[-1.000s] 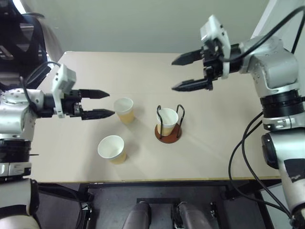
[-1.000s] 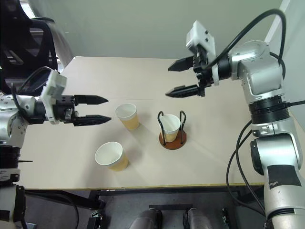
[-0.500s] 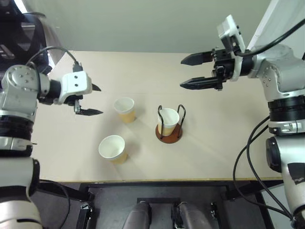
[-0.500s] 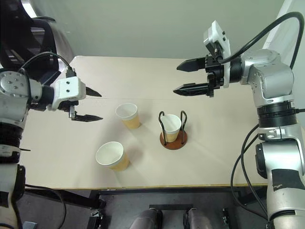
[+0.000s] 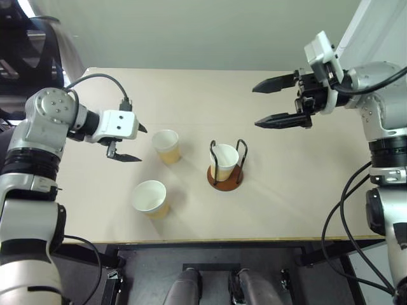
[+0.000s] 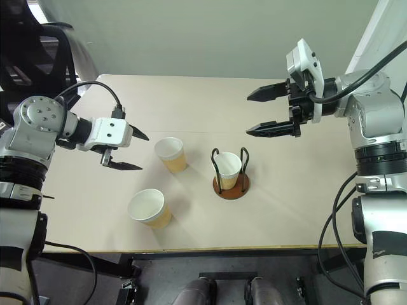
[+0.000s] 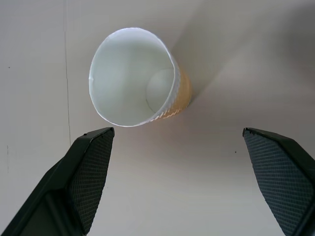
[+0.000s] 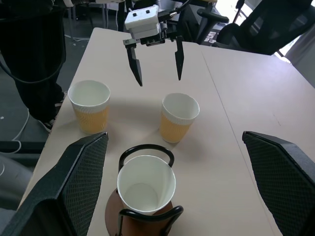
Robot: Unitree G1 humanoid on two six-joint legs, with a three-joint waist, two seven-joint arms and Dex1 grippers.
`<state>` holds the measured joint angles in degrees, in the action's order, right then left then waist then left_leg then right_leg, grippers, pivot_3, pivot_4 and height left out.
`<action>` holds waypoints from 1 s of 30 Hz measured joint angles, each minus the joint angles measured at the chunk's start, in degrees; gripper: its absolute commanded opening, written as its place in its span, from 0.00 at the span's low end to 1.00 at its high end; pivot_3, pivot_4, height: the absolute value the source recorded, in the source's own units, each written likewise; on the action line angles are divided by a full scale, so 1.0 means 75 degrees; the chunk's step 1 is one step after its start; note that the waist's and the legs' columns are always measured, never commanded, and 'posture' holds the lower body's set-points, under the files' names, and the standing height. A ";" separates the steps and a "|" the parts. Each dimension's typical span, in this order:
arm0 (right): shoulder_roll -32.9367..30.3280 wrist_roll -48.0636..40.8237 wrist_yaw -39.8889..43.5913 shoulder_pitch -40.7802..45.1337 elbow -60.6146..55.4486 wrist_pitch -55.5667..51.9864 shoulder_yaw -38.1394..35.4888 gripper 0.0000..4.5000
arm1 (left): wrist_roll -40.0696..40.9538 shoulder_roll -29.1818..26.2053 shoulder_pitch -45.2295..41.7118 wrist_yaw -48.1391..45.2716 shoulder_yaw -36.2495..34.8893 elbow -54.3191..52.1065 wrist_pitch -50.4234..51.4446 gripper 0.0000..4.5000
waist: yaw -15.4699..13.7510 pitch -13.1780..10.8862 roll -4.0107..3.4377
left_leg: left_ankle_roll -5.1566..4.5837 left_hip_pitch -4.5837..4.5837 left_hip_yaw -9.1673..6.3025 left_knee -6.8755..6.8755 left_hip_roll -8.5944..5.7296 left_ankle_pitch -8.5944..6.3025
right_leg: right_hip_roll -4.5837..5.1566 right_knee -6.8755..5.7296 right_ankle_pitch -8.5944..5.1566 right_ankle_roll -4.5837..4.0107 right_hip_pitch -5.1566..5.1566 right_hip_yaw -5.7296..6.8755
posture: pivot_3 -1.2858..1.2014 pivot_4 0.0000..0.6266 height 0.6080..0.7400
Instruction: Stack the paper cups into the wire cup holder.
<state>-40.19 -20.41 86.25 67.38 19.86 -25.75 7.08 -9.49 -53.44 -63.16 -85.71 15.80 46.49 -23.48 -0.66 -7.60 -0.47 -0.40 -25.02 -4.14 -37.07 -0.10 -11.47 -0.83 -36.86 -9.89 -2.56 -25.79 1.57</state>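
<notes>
Sitting on the tan table are three paper cups and the wire cup holder. One cup stands inside the holder, with the black wire loops around it. From the holder, a second cup stands near it at about 10 o'clock, upright on the table. The third cup stands further off at about 8 o'clock, also upright, closer to the near table edge.

The left gripper hangs just beside the second cup, at that cup's 9 o'clock, pointing down toward the table. Its two black fingers are wide apart and hold nothing. In the left wrist view, that cup sits between and past the finger tips, not touching them.

The right gripper hangs high over the table at the holder's 1 o'clock, well apart from all the cups. Its fingers are wide apart too, and empty.
</notes>
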 measured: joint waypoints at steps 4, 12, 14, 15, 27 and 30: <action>-0.0004 0.0071 0.0065 -0.0030 0.0012 0.0025 0.0076 0.99 | -0.0473 0.0101 -0.0378 0.0224 0.0199 0.0361 -0.0311 1.00 | -0.0002 0.0000 0.0000 | -0.0003 -0.0002 0.0000 -0.0002 0.0000 0.0003 | 0.0000 0.0000 0.0003 0.0004 0.0001 0.0000 | 0.52 0.24 1.00; -0.0035 0.0276 0.0330 0.0007 0.0194 -0.0015 0.0116 0.99 | -0.0810 0.0358 -0.0690 0.0477 0.0367 0.0658 -0.0738 1.00 | -0.0003 0.0000 0.0000 | -0.0006 -0.0004 0.0002 -0.0001 0.0000 0.0001 | 0.0000 0.0004 0.0004 0.0007 0.0002 0.0000 | 0.52 0.24 1.00; -0.0036 0.0305 0.0376 0.0054 0.0253 -0.0023 0.0139 0.99 | -0.0808 0.0406 -0.0689 0.0463 0.0388 0.0669 -0.0773 1.00 | -0.0002 0.0000 0.0000 | -0.0006 -0.0004 0.0002 -0.0001 0.0000 0.0001 | 0.0000 0.0004 0.0005 0.0008 0.0001 0.0000 | 0.52 0.24 1.00; -0.0038 0.0338 0.0390 0.0087 0.0269 -0.0036 0.0145 0.99 | -0.0806 0.0421 -0.0689 0.0446 0.0388 0.0669 -0.0794 1.00 | -0.0002 0.0000 0.0000 | -0.0006 -0.0003 0.0002 -0.0001 -0.0001 0.0001 | -0.0001 0.0004 0.0005 0.0008 0.0001 0.0000 | 0.52 0.24 1.00; -0.0085 0.0503 0.0513 0.0124 0.0292 -0.0084 0.0149 0.99 | -0.1160 0.0744 -0.0522 0.0907 0.0639 0.1205 -0.1463 1.00 | -0.0005 0.0000 0.0000 | -0.0007 -0.0001 0.0003 -0.0005 -0.0001 0.0003 | 0.0000 -0.0001 0.0008 0.0013 0.0003 0.0000 | 0.52 0.24 1.00; -0.0085 0.0503 0.0515 0.0124 0.0272 -0.0141 0.0149 0.99 | -0.1336 0.0831 -0.0523 0.1164 0.0710 0.1410 -0.1707 1.00 | -0.0007 0.0000 0.0000 | -0.0007 -0.0002 0.0003 -0.0006 -0.0001 0.0003 | 0.0000 -0.0001 0.0008 0.0013 0.0003 0.0000 | 0.52 0.24 1.00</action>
<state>-40.82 -16.64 90.11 68.31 21.90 -26.81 8.20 -19.52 -47.21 -67.09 -76.98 21.12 57.06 -36.28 -0.71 -7.60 -0.47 -0.45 -25.04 -4.12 -37.12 -0.10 -11.45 -0.83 -36.87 -9.83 -2.46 -25.77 1.57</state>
